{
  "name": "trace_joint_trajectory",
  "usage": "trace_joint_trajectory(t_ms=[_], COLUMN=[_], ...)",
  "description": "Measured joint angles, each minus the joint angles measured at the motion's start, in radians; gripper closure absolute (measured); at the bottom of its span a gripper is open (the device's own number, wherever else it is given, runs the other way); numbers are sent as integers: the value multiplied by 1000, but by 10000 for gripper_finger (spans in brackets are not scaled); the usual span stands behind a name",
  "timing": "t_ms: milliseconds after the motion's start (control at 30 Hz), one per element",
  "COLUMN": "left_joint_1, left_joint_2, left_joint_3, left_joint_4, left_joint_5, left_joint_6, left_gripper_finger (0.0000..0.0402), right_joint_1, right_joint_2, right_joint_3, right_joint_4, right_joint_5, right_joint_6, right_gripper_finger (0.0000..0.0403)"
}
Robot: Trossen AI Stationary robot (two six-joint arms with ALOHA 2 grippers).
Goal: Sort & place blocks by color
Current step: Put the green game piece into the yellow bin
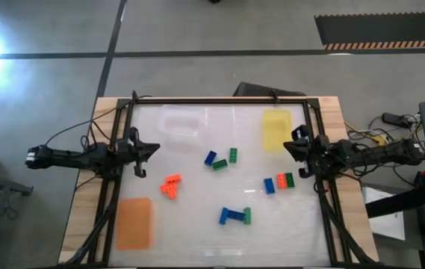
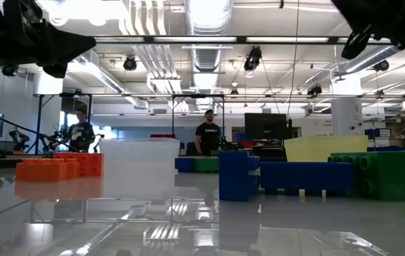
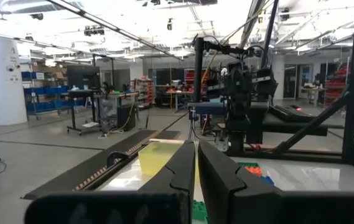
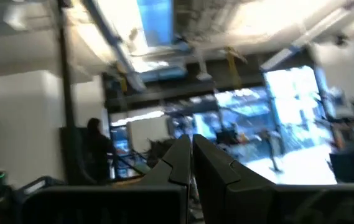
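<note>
Blocks (image 1: 227,187) scattered between orange mat (image 1: 134,223) and yellow bin (image 1: 275,128), both claws narrow, empty.

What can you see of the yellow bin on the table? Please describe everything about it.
The yellow bin is a pale yellow rectangle with raised sides, plastic by its look, lying long side front to back at the table's far right. No block rests in it. The right pincer hangs beside its near right corner, not touching it. In the low view it shows behind the blue and green blocks.
</note>
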Motion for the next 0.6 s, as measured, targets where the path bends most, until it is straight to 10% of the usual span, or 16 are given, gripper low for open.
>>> trace_joint_trajectory(t_ms=[600], left_joint_1=[0], left_joint_2=[57], left_joint_3=[0], left_joint_4=[-1], left_joint_5=[2], left_joint_6=[-268], left_gripper_finger=[398], right_joint_1=[-1], right_joint_2=[383], right_joint_3=[321], right_joint_4=[-238], right_joint_5=[109], right_joint_6=[33], right_gripper_finger=[394])
